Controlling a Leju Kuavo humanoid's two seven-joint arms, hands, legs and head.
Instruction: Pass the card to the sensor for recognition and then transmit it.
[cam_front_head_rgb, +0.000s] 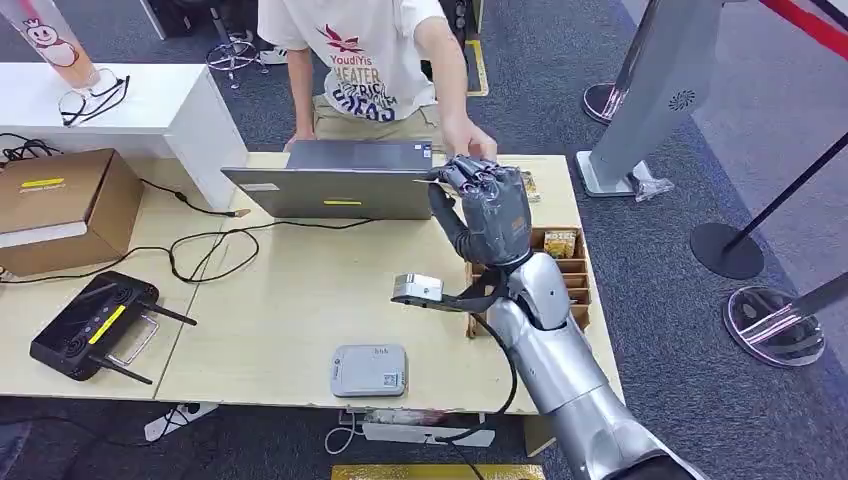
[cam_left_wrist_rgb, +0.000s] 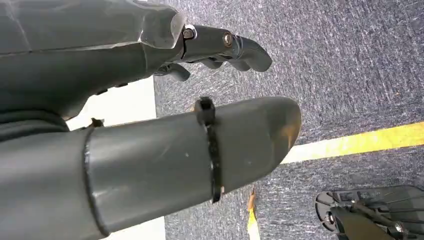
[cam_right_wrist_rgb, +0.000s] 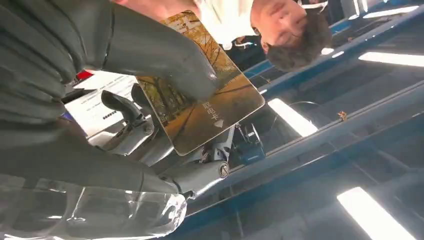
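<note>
Card held up in the right hand, near a person's hand.

Head view: the right hand (cam_front_head_rgb: 488, 205) is raised over the table (cam_front_head_rgb: 280, 300) beside the laptop (cam_front_head_rgb: 340, 180), a person's hand (cam_front_head_rgb: 468, 137) just behind it.
Left wrist view: the left hand (cam_left_wrist_rgb: 150, 125) hangs over carpet, fingers apart, holding nothing.
Right wrist view: the card (cam_right_wrist_rgb: 205, 95) sits pinched between thumb and fingers.

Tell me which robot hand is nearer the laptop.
Right. The right hand, holding the card, is raised beside the laptop's right end. The left hand hangs over carpet floor, away from the table.
</note>
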